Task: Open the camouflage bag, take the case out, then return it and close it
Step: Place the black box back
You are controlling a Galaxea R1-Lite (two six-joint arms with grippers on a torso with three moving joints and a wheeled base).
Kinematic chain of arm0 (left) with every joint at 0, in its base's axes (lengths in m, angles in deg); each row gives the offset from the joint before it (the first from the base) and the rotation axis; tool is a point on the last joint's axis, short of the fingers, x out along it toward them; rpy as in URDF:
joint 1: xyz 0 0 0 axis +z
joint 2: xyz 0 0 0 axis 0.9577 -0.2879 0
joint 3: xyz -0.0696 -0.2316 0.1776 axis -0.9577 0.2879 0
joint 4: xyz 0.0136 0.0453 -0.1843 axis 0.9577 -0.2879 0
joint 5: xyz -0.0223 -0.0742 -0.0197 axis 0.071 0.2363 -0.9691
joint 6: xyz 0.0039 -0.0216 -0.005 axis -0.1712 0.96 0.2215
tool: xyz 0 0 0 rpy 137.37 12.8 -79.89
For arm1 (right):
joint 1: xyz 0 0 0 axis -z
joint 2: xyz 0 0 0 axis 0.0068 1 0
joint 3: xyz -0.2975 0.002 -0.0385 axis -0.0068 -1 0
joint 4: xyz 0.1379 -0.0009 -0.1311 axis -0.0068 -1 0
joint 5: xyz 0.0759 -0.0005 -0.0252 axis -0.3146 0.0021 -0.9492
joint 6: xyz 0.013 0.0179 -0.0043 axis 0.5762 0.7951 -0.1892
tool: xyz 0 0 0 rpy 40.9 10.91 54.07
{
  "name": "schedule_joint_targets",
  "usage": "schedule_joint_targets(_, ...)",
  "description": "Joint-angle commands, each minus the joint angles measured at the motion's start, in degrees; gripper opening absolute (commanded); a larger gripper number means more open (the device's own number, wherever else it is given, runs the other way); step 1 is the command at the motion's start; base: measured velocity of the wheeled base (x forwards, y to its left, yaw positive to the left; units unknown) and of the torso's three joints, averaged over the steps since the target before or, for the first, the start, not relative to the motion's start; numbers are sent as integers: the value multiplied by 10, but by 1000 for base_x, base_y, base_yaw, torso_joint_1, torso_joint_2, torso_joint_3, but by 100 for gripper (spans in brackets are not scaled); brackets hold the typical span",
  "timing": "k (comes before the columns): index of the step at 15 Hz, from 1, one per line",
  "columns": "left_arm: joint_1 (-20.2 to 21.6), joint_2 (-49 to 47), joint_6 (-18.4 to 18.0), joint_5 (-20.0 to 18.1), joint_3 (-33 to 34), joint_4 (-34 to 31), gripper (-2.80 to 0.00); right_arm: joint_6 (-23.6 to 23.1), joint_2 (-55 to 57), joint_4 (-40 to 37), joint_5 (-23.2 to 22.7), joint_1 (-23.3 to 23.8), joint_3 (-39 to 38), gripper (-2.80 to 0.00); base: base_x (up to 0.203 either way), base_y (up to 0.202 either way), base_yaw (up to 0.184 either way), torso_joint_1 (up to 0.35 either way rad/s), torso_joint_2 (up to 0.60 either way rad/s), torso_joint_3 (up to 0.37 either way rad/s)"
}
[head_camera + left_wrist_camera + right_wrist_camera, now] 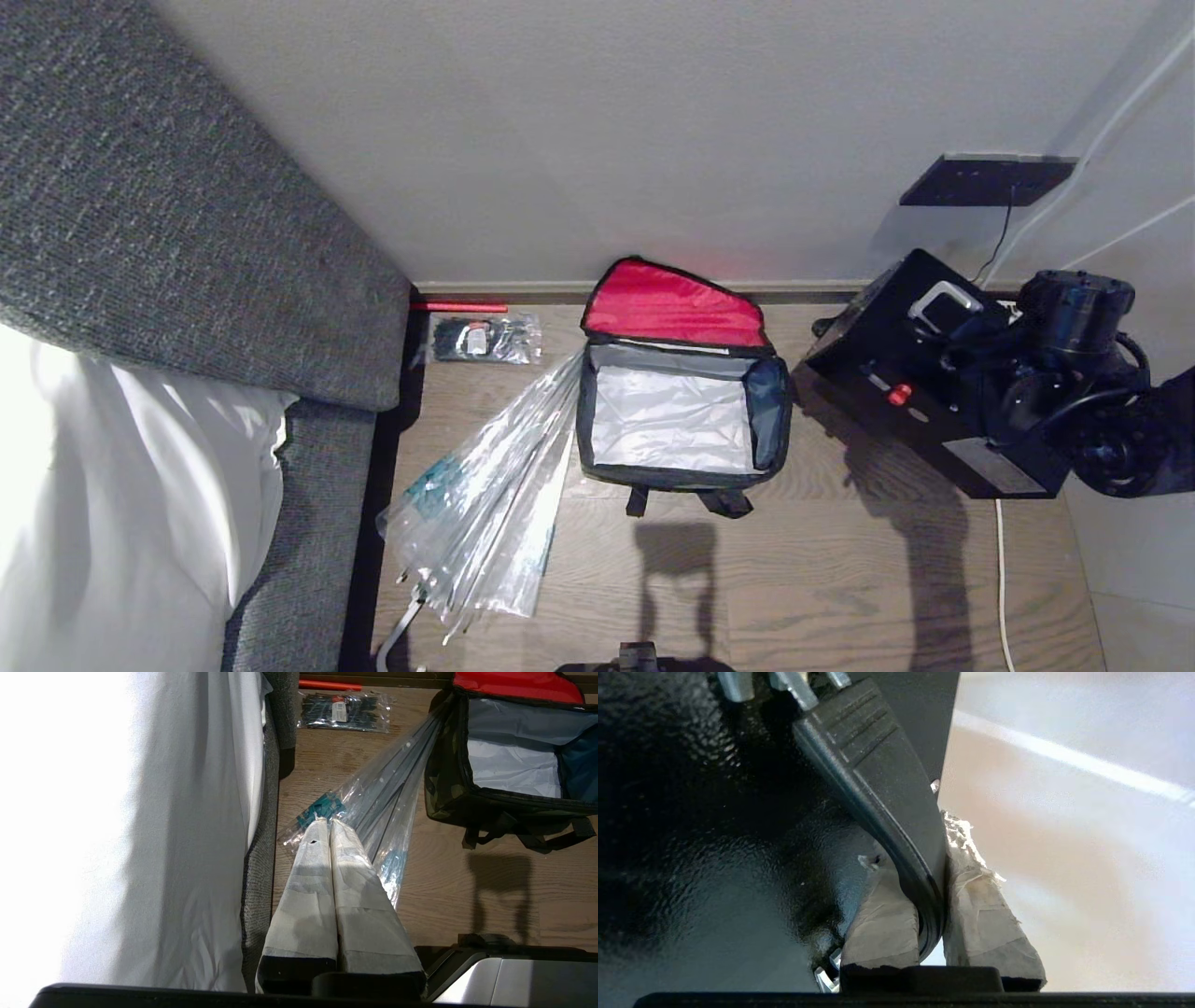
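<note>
Taped fingers (878, 924) of the right hand (931, 926) clamped the case (920, 401) by its handle (878, 788), right of the open bag (677, 411). Rigid, glossy and probably weighty, it was best carried there. Left hand (331, 833) hung closed, empty.

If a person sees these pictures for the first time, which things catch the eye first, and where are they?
The camouflage bag lies open on the wooden floor by the wall, its red flap raised and its inside empty. To its right, the right pincer is shut on the handle of the black case, holding it off the floor. A clear umbrella lies left of the bag.
</note>
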Motion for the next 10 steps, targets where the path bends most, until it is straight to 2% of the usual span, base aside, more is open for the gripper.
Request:
schedule_joint_targets(1,0,0,0,0,0,0,-280,-10,-39,4,-23,-8,-5,-280,0,0,0,0,0,0)
schedule_joint_targets(3,0,0,0,0,0,0,-280,-30,-55,4,-36,-23,-9,-280,0,0,0,0,0,0)
schedule_joint_targets(10,0,0,0,1,0,0,-280,-35,-84,10,-38,-102,-19,-280,0,0,0,0,0,0)
